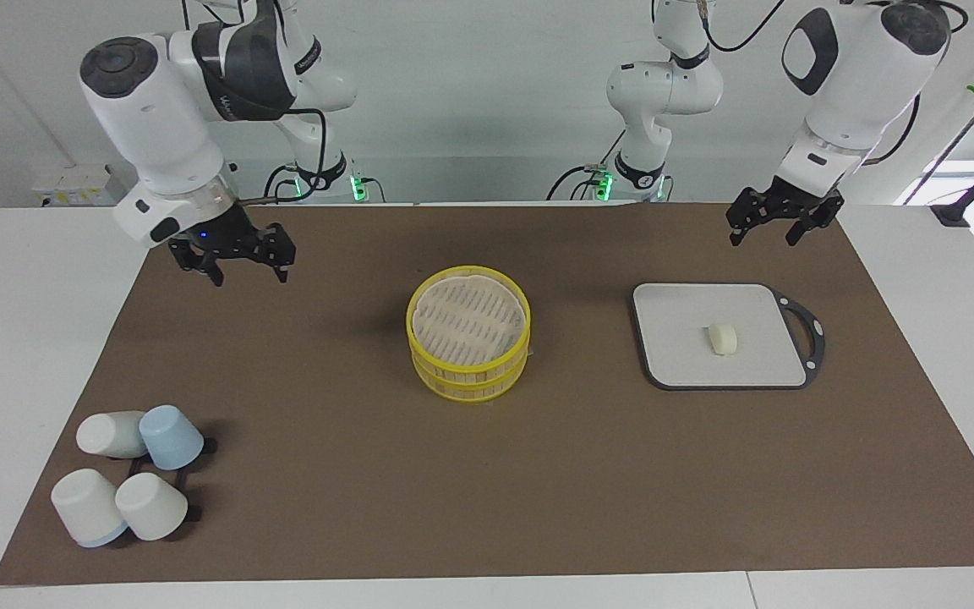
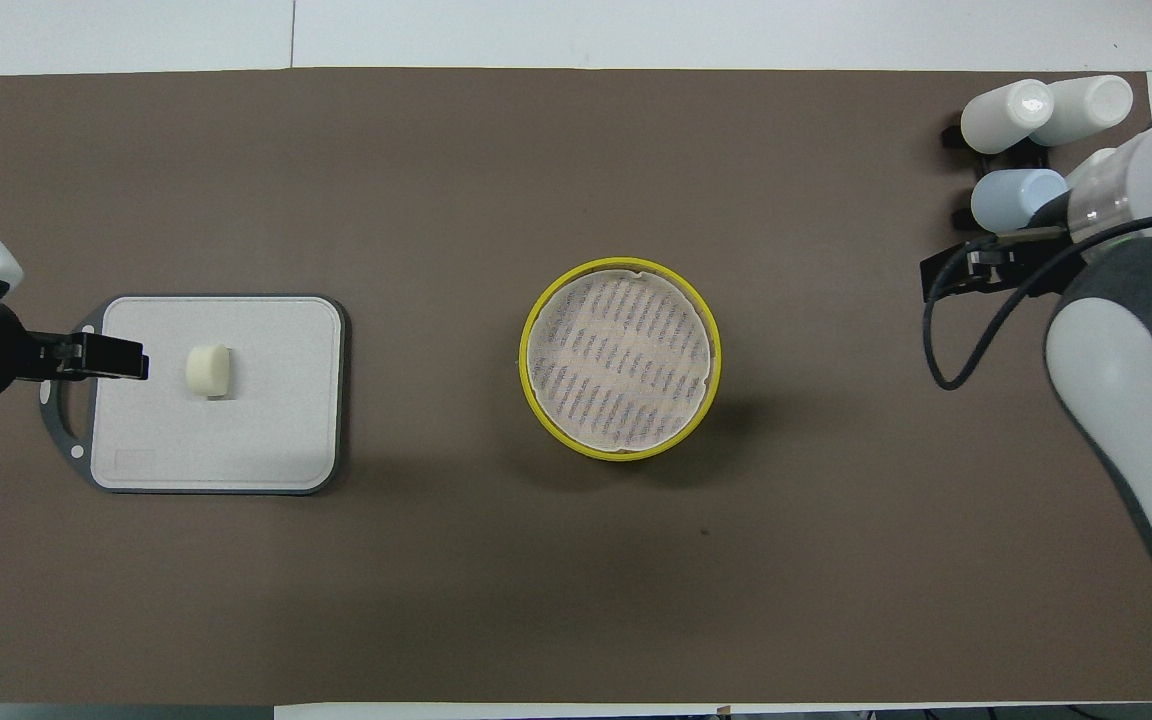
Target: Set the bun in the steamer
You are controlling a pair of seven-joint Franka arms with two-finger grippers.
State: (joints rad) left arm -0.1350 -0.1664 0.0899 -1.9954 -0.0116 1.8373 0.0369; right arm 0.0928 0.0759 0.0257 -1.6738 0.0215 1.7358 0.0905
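Two tools (image 1: 770, 227) (image 1: 246, 266) apart | brown mat (image 1: 538, 491) | white table (image 1: 30, 296) | grey wall (image 1: 470, 101)

Even, bright light falls from above, with no hard glare. The round yellow-rimmed slatted steamer basket (image 2: 620, 358) throws a soft, diffuse shadow on the matte brown table mat (image 2: 576, 560), and a faint one lies beside the small cream-white dough bun (image 1: 723, 338). Both views are sharp, without motion blur. A bright window patch whitens one edge of the facing view.
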